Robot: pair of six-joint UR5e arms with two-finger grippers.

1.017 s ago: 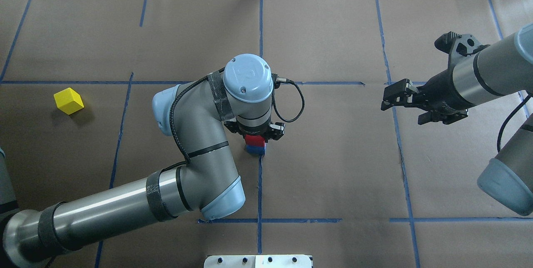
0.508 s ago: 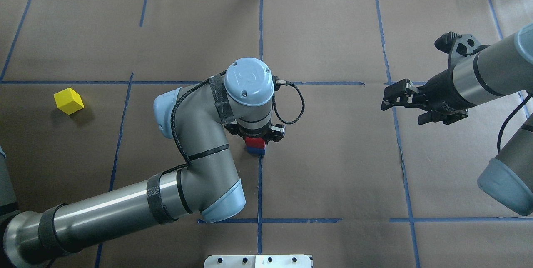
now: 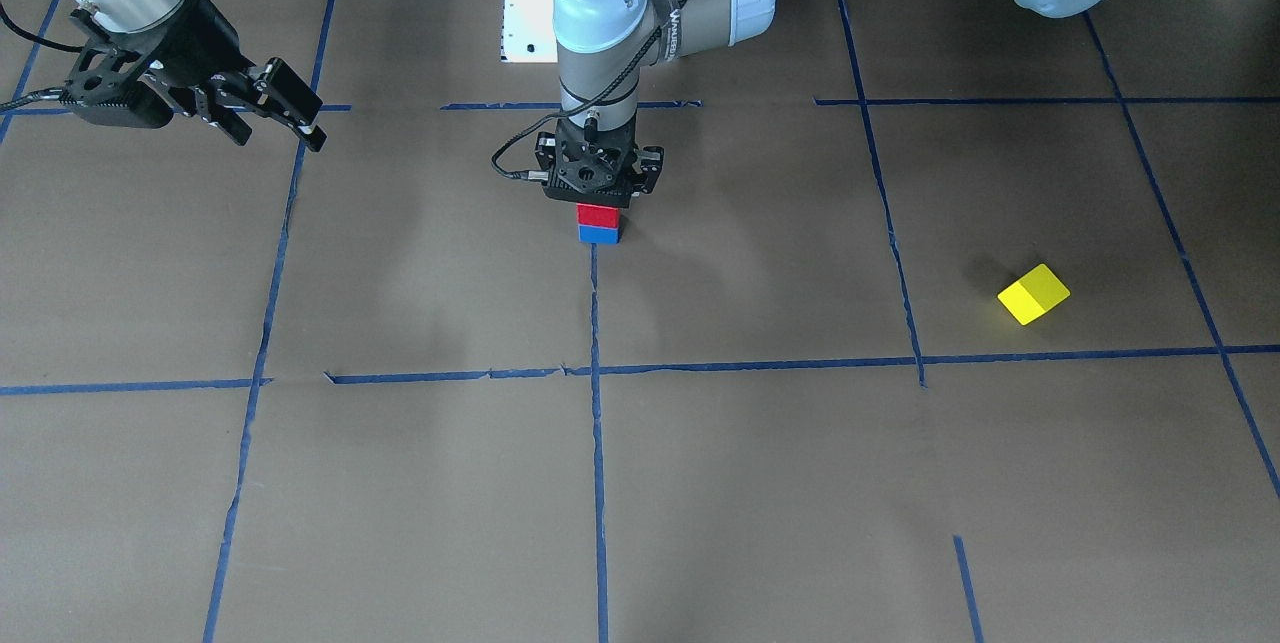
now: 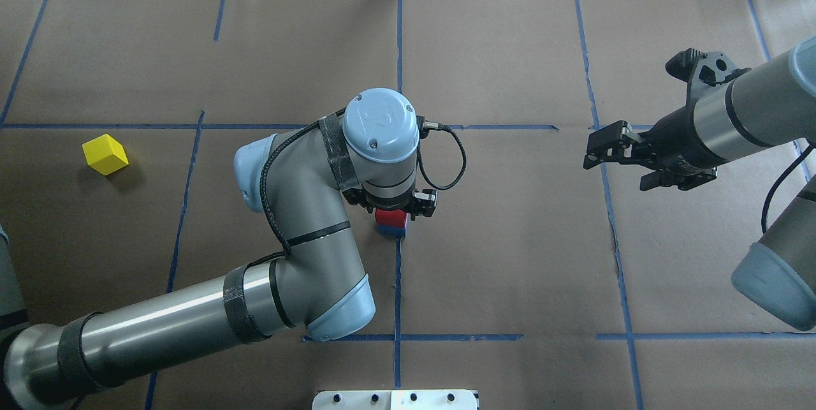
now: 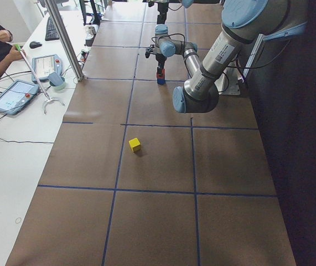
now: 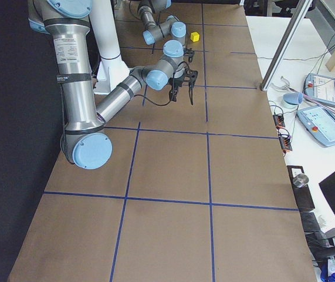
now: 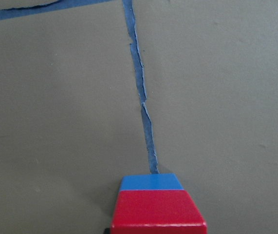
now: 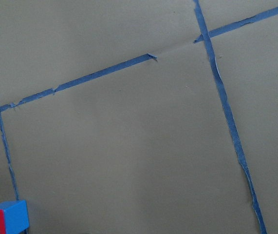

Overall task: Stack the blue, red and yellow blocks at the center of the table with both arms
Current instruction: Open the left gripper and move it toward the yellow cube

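The red block [image 3: 598, 215] sat squarely on the blue block [image 3: 599, 234] at the centre of the table [image 3: 760, 483]. The left gripper [image 3: 598, 191] hung straight over the pair, close on the red top; whether its jaws were parted or clamped could not be told. The yellow block [image 3: 1033, 294], not yet stacked, lay well apart toward the robot's left, so the left arm looked nearer to it. The right gripper [image 3: 275, 118] hovered far off on the other side, jaws apart and empty.
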